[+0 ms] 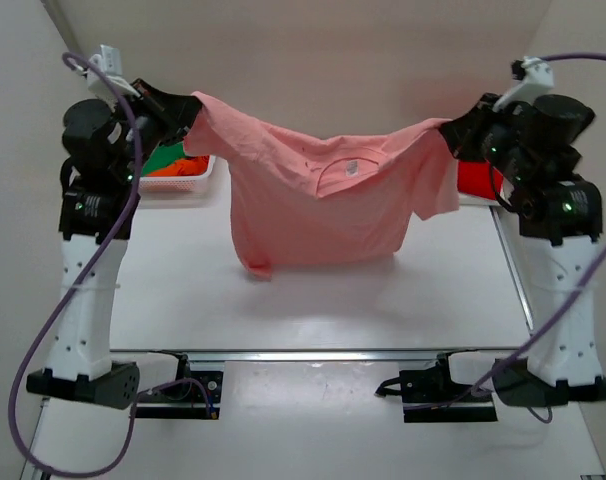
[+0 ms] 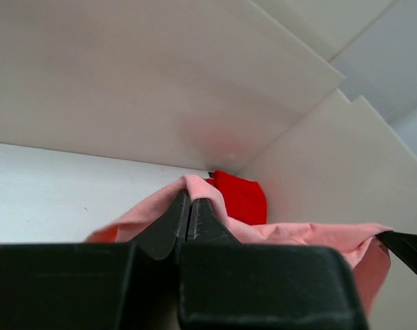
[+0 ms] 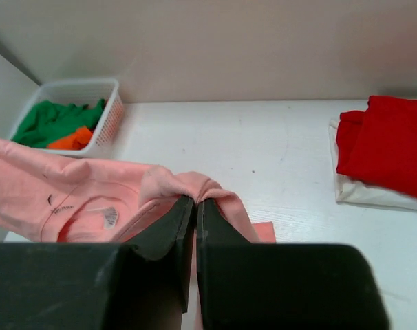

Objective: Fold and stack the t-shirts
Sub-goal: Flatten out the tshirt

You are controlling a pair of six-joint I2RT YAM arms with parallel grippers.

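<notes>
A salmon-pink t-shirt [image 1: 318,200] hangs stretched in the air between both arms, collar side facing the camera, its hem dangling just above the table. My left gripper [image 1: 190,110] is shut on the shirt's left shoulder [image 2: 195,185]. My right gripper [image 1: 453,128] is shut on the right shoulder [image 3: 195,187]. A folded bright red t-shirt [image 3: 384,144] lies on a white folded cloth at the table's far right, also seen as the red t-shirt [image 2: 241,196]. Green [image 3: 57,120] and orange [image 3: 74,139] t-shirts lie in the basket.
A white mesh basket [image 1: 188,183] stands at the back left, behind my left arm. The white table [image 1: 313,310] is walled at the back and both sides. A metal rail [image 1: 313,353] runs along the near edge.
</notes>
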